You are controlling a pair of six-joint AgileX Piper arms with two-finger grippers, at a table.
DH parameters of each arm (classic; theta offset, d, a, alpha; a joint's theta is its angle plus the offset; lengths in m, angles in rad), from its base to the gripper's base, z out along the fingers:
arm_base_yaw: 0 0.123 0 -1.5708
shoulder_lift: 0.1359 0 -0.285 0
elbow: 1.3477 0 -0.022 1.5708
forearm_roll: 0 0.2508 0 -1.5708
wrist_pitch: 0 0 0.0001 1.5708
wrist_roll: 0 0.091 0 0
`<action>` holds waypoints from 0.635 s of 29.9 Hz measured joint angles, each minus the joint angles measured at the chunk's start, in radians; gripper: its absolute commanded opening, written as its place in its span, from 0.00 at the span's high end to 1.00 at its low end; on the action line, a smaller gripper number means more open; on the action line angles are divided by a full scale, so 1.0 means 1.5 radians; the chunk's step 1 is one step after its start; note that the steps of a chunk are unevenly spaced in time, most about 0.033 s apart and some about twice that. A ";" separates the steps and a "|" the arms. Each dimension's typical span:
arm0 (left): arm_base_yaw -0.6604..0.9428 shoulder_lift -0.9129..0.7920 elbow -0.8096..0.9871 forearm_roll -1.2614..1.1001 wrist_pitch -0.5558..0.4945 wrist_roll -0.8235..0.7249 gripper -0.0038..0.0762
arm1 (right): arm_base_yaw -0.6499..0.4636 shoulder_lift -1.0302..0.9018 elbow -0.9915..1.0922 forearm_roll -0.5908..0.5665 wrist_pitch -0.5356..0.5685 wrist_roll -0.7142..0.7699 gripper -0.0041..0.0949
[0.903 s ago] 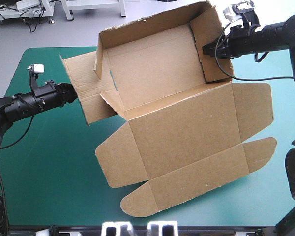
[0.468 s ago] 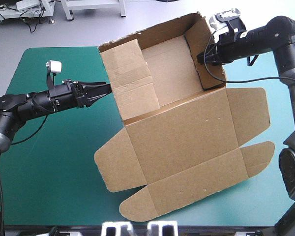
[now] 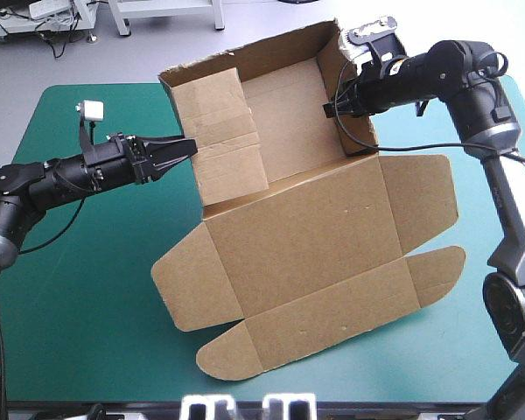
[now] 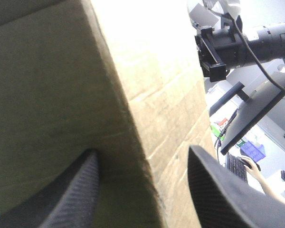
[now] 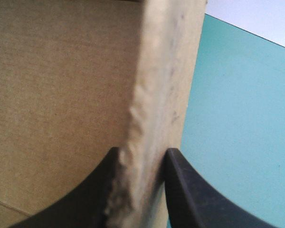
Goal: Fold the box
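Though opposite, left arm (image 3: 61,179) and right arm (image 3: 429,74) at the box (image 3: 306,236)

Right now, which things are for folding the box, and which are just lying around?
For the job:
box, walls up, lid flat
right pincer, pinching one end wall
left pincer, open at the other end wall

Just there:
table
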 measured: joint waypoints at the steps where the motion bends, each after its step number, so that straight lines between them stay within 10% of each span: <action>1: 0.000 0.000 0.000 -0.001 0.000 0.000 0.45 | 0.001 0.000 0.000 -0.002 0.000 0.002 0.98; 19: 0.000 -0.075 -0.011 0.215 -0.197 -0.162 0.45 | 0.013 0.032 0.000 0.032 -0.021 0.058 0.98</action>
